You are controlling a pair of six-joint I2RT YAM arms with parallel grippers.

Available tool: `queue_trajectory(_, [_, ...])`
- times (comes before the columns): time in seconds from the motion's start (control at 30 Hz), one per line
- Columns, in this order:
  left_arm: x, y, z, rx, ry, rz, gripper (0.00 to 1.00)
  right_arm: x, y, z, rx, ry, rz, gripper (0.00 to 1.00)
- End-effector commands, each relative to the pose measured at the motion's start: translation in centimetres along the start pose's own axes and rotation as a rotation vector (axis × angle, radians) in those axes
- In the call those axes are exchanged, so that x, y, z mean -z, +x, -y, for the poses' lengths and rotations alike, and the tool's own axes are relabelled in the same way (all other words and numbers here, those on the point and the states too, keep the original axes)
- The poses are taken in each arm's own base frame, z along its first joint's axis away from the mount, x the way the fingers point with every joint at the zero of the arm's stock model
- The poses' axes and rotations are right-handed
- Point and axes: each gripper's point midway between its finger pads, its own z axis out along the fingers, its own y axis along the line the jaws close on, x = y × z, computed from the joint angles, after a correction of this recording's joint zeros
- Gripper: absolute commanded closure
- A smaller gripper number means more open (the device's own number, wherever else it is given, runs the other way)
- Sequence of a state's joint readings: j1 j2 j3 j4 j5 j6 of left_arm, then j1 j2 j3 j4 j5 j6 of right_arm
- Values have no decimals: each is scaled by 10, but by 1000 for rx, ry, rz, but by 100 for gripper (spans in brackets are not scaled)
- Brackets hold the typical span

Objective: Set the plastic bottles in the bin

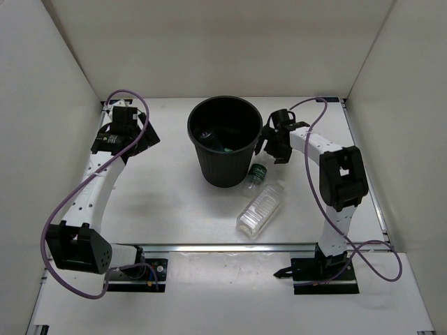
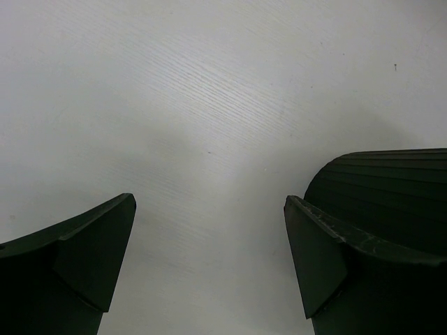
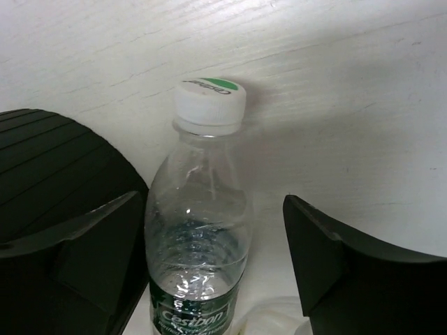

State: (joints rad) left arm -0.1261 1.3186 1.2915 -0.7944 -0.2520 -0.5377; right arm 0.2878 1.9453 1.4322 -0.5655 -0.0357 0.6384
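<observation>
The black bin stands upright at the table's middle back, and something greenish shows dimly at its bottom. A clear bottle with a dark green label lies against the bin's right foot. In the right wrist view this bottle has a white cap and sits between the fingers of my right gripper, close to the left finger and apart from the right one. The right gripper is open. A larger clear ribbed bottle lies in front of it. My left gripper hangs open and empty over bare table, left of the bin.
White walls close in the table on the left, back and right. The bin's ribbed side shows just beyond the left gripper's right finger, and the bin also stands left of the right gripper. A metal rail runs along the near edge.
</observation>
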Motion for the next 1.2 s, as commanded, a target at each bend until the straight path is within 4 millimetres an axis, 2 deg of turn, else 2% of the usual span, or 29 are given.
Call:
queue_trajectory(0.0, [10, -4, -6, -4, -5, 21, 1, -2, -2, 0, -61, 12, 37, 23])
queue_trajectory(0.1, [13, -8, -1, -5, 18, 29, 2, -5, 5, 2, -69, 28, 44, 39])
queue_trajectory(0.2, [15, -9, -1, -11, 23, 41, 1, 4, -5, 7, -80, 34, 79, 59])
queue_trajectory(0.23, [15, -8, -1, -11, 27, 38, 1, 5, -6, 13, -89, 47, 82, 62])
queue_trajectory(0.3, [13, -4, -3, -5, 24, 34, 1, 28, -31, 13, -89, 45, 164, 76])
queue_trajectory(0.33, [14, -6, -3, -9, 25, 39, 1, 37, -41, 16, -99, 50, 189, 77])
queue_trajectory(0.43, [15, -5, -5, -17, 22, 44, 1, 92, -92, 21, -53, 88, 368, 86])
queue_trajectory(0.53, [13, 3, -6, -17, 28, 32, 2, 169, -144, 11, -14, 70, 590, 86])
queue_trajectory(0.57, [12, 8, -8, 0, 27, 29, 2, 205, -158, 2, 18, 57, 680, 87])
queue_trajectory(0.6, [9, 22, -10, -8, 34, -10, 1, 227, -166, -6, 65, 49, 741, 87])
queue_trajectory(0.63, [9, 26, -8, -12, 49, -13, 1, 253, -177, -23, 93, 19, 809, 87])
queue_trajectory(0.67, [7, 39, -10, -8, 51, -36, 1, 281, -181, -40, 123, 0, 879, 87])
queue_trajectory(0.7, [2, 54, -13, -10, 45, -67, 1, 299, -187, -46, 156, 14, 940, 86])
queue_trajectory(0.8, [-1, 79, -18, 2, 57, -121, 2, 344, -179, -108, 266, -94, 1057, 85])
queue_trajectory(0.83, [-3, 86, -20, -4, 52, -131, 1, 349, -181, -118, 286, -115, 1083, 86])
queue_trajectory(0.9, [-1, 94, -15, -3, 75, -144, 1, 360, -167, -157, 346, -210, 1111, 85])
queue_trajectory(0.93, [-2, 101, -16, -16, 72, -159, 1, 358, -165, -169, 383, -224, 1126, 84])
queue_trajectory(1.0, [1, 98, -14, 0, 87, -146, 1, 360, -148, -197, 434, -260, 1141, 82])
queue_trajectory(1.07, [2, 93, -17, -1, 78, -131, 1, 349, -138, -208, 473, -232, 1134, 75])
queue_trajectory(1.1, [3, 90, -18, -2, 71, -118, 2, 336, -132, -208, 488, -212, 1109, 71])
queue_trajectory(1.17, [5, 81, -17, -5, 67, -95, 1, 324, -123, -212, 490, -250, 1070, 55])
